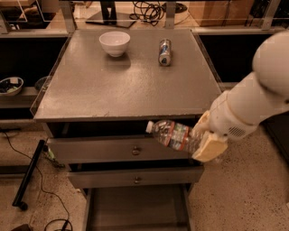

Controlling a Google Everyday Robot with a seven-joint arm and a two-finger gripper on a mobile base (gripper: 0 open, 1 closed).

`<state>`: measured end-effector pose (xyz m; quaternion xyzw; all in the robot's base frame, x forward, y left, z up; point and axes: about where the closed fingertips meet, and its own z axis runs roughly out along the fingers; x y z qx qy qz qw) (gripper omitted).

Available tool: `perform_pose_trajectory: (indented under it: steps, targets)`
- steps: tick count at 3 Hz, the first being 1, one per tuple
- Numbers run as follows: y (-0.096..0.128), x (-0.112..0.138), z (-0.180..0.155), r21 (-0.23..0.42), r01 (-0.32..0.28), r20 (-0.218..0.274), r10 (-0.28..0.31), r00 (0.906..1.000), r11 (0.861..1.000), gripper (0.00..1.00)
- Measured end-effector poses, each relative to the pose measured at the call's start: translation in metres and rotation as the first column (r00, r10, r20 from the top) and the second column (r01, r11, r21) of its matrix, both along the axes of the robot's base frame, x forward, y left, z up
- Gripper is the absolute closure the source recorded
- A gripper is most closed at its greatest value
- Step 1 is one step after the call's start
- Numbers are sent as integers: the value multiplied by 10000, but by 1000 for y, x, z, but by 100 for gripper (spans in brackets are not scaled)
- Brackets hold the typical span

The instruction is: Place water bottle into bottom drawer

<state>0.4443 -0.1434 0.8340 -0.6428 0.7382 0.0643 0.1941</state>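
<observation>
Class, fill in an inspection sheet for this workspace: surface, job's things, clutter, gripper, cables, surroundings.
Surface: grey cabinet top, with items at its back.
Job's things: water bottle held tilted in the air before the upper drawers, cap to the left; bottom drawer pulled open below.
Clutter: white bowl upright; can on its side, apart from it.
Gripper: gripper at the cabinet's front right, shut on the bottle.
Cables: black cables behind the cabinet; thin cable on the floor, left.
Surroundings: speckled floor; dish on a left shelf.
</observation>
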Motion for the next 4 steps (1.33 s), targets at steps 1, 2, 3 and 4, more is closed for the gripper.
perform_pose_trajectory:
  steps: [1, 2, 3, 4]
  targets:
    - [6, -7, -33, -58, 8, -514, -11, 9987, 10000, 100]
    - [18, -17, -69, -56, -210, -1352, 201, 9906, 9998, 100]
    - [18, -17, -72, -68, -187, -1399, 175, 9900, 9998, 100]
    - [19, -18, -86, -126, -83, -1609, 62, 9870, 9999, 100]
